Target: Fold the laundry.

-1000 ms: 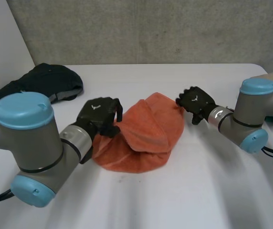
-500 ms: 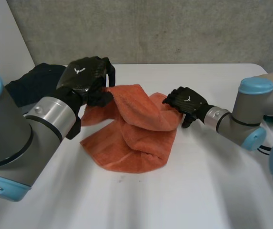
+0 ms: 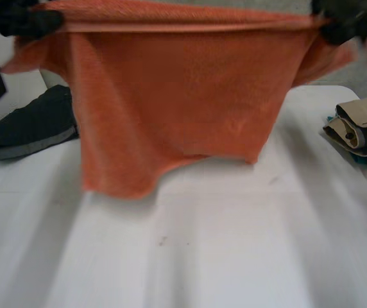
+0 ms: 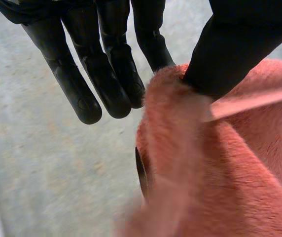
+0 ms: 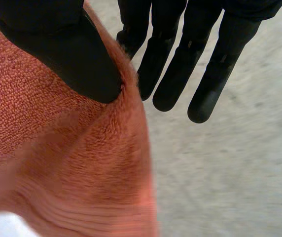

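The left hand [image 4: 239, 44] and right hand [image 5: 57, 54] each pinch an upper corner of the orange towel [image 3: 183, 109] between thumb and fingers [image 4: 116, 74], holding it spread above the table [image 3: 235, 256], likely so it hangs flat for folding.

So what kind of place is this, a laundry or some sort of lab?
Probably a lab or test room, not a home laundry: a white table against a plain concrete wall, the robot's left hand and right hand pinching an orange towel up, a dark garment and folded beige clothes waiting.
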Robot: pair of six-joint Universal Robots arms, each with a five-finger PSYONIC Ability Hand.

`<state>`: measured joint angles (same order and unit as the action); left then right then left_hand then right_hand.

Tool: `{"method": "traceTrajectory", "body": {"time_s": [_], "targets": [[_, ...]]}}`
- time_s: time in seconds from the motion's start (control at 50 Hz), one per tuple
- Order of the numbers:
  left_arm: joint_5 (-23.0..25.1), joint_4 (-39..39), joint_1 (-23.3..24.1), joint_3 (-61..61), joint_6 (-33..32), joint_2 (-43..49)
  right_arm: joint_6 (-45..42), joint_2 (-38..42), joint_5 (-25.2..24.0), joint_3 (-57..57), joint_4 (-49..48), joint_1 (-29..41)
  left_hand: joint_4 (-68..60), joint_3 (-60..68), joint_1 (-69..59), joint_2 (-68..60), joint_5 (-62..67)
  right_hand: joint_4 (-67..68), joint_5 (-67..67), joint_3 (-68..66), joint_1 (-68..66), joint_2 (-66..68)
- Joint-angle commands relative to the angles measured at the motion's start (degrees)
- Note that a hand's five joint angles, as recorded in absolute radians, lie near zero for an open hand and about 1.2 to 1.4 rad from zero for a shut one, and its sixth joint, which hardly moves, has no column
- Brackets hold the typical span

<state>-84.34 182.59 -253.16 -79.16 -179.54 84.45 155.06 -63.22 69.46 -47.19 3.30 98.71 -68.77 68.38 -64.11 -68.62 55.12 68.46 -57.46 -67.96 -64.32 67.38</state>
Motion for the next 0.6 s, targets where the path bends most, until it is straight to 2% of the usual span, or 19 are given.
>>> {"method": "traceTrajectory", "body": {"time_s": [0.02, 0.08, 0.18, 0.26, 0.4, 0.48, 0.5, 0.54, 0.6], "targets": [[0.23, -3.82, -4.71, -2.39, -6.34, 1.41, -4.23, -13.32, -3.09, -2.46, 14.96, -3.35, -11.23, 11.62, -15.89, -11.38, 14.88, 11.54, -12.54, -12.04, -15.68, 12.62], [0.14, -3.65, -4.63, -6.16, -13.08, 7.45, -7.04, -12.45, -5.12, -3.08, 21.04, -3.27, -11.23, 11.62, -15.89, -11.38, 14.88, 11.54, -12.54, -12.04, -15.68, 12.62], [-0.12, -3.29, -4.54, -7.94, -18.99, 15.11, -11.17, -6.05, -5.04, -3.61, 25.53, -2.83, -11.23, 11.62, -15.89, -11.38, 14.88, 11.54, -12.54, -12.04, -15.68, 12.62], [-0.21, 0.39, -4.54, -5.31, -20.23, 23.99, -13.46, 1.86, -3.02, -2.12, 26.06, -2.3, -11.23, 11.62, -15.89, -11.38, 14.88, 11.54, -12.54, -12.04, -15.68, 12.62], [-0.65, 11.36, -2.44, 6.71, -20.05, 36.81, -13.73, 16.1, 5.5, 8.24, 24.48, -0.98, -11.23, 11.62, -15.89, -11.38, 14.88, 11.54, -12.54, -12.04, -15.68, 12.62], [-0.74, 20.68, -1.29, 16.57, -19.79, 41.14, -13.29, 23.57, 10.25, 19.75, 18.16, 1.12, -11.23, 11.62, -15.89, -11.38, 14.88, 11.54, -12.54, -12.04, -15.68, 12.62], [-0.82, 23.05, -1.29, 18.41, -19.62, 41.58, -13.12, 25.58, 11.65, 24.21, 14.15, 2.17, -11.23, 11.62, -15.89, -11.38, 14.88, 11.54, -12.54, -12.04, -15.68, 12.62], [-1.52, 30.76, -1.2, 23.06, -18.83, 42.28, -12.59, 26.83, 13.41, 28.8, 8.77, 3.32, -11.23, 11.62, -15.89, -11.38, 14.88, 11.54, -12.54, -12.04, -15.68, 12.62], [-3.1, 37.73, -1.2, 26.77, -18.04, 42.37, -10.57, 26.49, 16.14, 33.3, -2.39, 4.91, -11.23, 11.62, -15.89, -11.38, 14.88, 11.54, -12.54, -12.04, -15.68, 12.62]]}}
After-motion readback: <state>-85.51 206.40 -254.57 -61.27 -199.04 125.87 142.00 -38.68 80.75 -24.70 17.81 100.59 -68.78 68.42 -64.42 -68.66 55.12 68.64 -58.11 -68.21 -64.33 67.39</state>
